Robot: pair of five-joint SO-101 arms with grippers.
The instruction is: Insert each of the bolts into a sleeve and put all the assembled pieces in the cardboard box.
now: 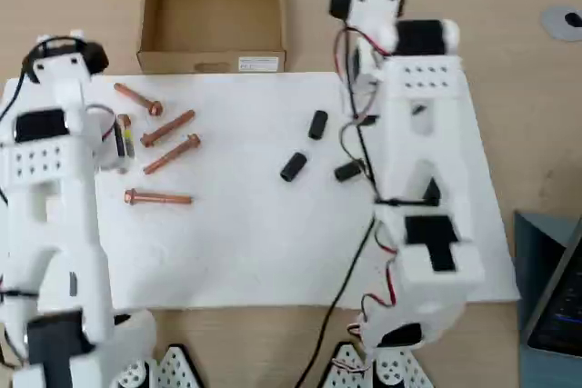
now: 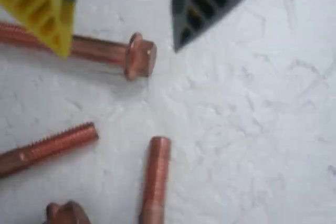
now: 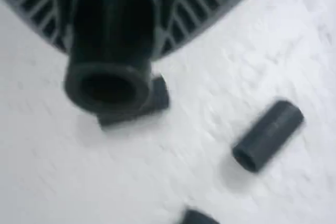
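Right wrist view has the right tool (image 3: 115, 19) clamped on a black sleeve (image 3: 107, 85), whose open bore faces the camera just above the white mat (image 3: 273, 35). In the high view three more sleeves lie loose on the mat close by, two nearer sleeves (image 1: 293, 167) and the farther sleeve (image 1: 316, 124). They lie apart from each other, and none has a bolt in it.

The left tool (image 2: 119, 50) has its yellow and black fingers spread and grips nothing. It hangs over the cluster of copper bolts. A headed bolt (image 2: 139, 56) shows under the gap, its shank passing behind the yellow finger. Whether the fingers are down around it or above it I cannot tell. In the high view, four further bolts lie bare at the left of the mat: the bolt nearest the box, the upper slanted bolt (image 1: 169, 127), the lower slanted bolt (image 1: 171, 154) just beside it, and the level bolt (image 1: 159, 197) nearer the arm's base.

The cardboard box (image 1: 209, 61) sits on the desk (image 1: 509, 61) at the mat's far edge, with no assembled piece in it.

I judge the task to be barely begun. One sleeve is in hand, no bolt is seated and nothing is boxed. Every insertion and every drop into the box is left to do. Only four sleeves show against five bolts, so another may be hidden under an arm.
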